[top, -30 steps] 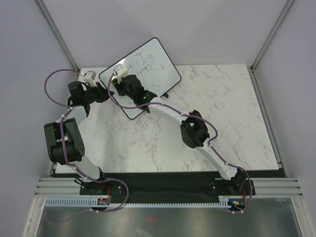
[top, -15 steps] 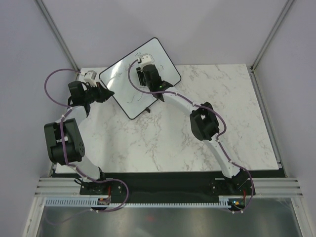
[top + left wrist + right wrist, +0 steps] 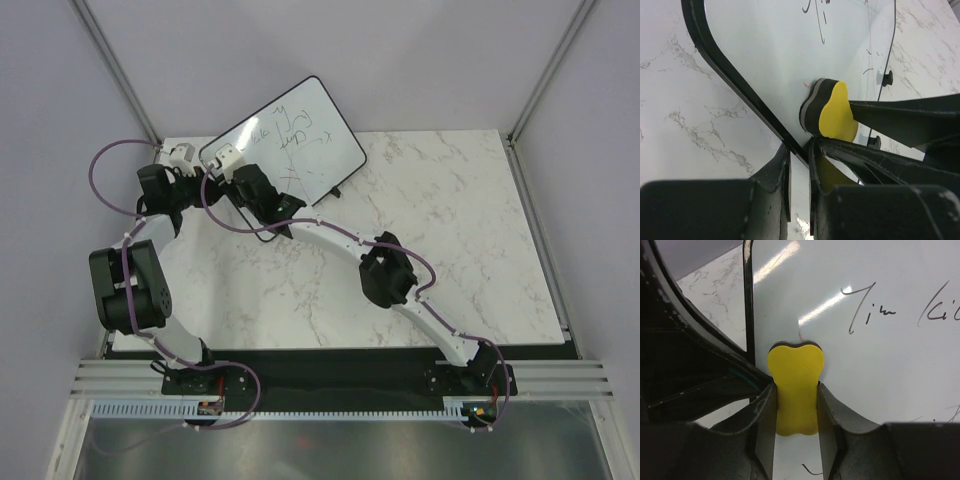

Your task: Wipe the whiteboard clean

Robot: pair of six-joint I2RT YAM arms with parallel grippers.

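**A:** What is the left gripper (image 3: 799, 150) doing?

**B:** Its jaws are narrow, pinched on the black rim (image 3: 735, 75) at the board's left edge, bracing it. The board (image 3: 335, 150) stands tilted at the far left of the table (image 3: 450, 220).

**A:** And the eraser?

**B:** The eraser (image 3: 795, 382) is yellow and lies pressed against the board just inside that left rim, near the left gripper. The right gripper (image 3: 240, 175) is clamped on it, one finger on each side.

**A:** Which step is this?

**B:** Mid-wipe, I'd say. The board around the eraser looks clean, but writing (image 3: 872, 315) runs across the board to the eraser's right.

**A:** What does the next move need?

**B:** Probably a stroke rightward over that writing. It needs even pressure so the board doesn't swivel in the left grip, and the eraser should stay flat and off the rim.
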